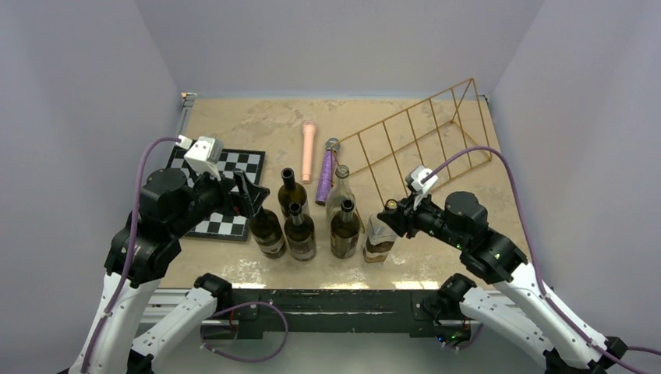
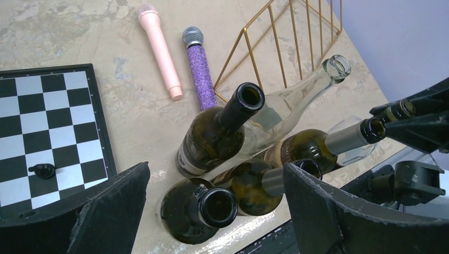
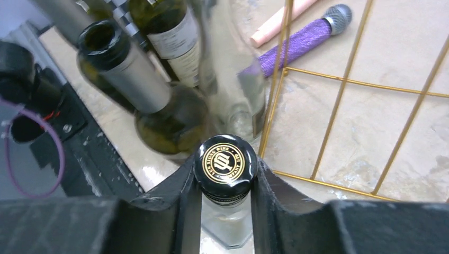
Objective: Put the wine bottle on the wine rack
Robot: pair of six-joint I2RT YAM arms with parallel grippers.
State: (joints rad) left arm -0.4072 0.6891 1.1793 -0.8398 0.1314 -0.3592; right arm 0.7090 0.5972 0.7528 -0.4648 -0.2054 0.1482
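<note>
A short clear wine bottle (image 1: 379,241) with a black, gold-printed cap (image 3: 225,159) stands upright at the right end of a cluster of bottles. My right gripper (image 3: 226,170) is shut on its cap, one finger pressed against each side, and reaches in from the right (image 1: 390,212). The wine rack (image 1: 421,136), a golden wire frame, lies just behind and to the right of it (image 3: 339,106). My left gripper (image 2: 214,177) hangs open above the left of the cluster (image 1: 251,196), holding nothing. An open dark bottle mouth (image 2: 217,207) sits below its gap.
Several open dark bottles (image 1: 299,230) and a tall clear one (image 1: 340,191) stand close together left of the held bottle. A pink microphone (image 1: 309,152) and a purple one (image 1: 326,171) lie behind them. A chessboard (image 1: 226,191) is at the left.
</note>
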